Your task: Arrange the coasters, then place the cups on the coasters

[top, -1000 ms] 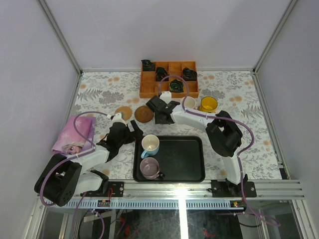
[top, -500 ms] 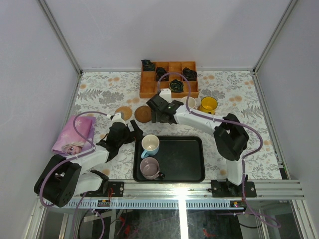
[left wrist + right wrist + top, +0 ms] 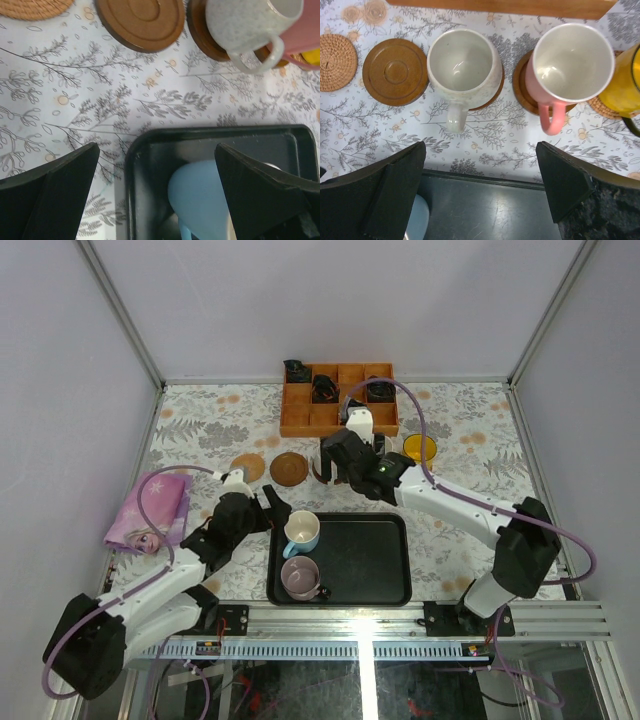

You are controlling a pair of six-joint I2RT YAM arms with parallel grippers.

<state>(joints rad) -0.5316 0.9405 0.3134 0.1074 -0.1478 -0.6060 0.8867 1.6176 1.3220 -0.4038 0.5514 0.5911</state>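
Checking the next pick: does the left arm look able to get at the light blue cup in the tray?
Probably yes. The left tool is open right beside the light blue cup, at the left rim of the black tray, and nothing lies between them.

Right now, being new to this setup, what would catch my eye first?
Three cups stand in a row on coasters beyond the black tray: cream cup, pink cup, yellow cup. Left of them a dark brown coaster and a woven coaster lie bare. The blue cup and mauve cup sit in that tray.
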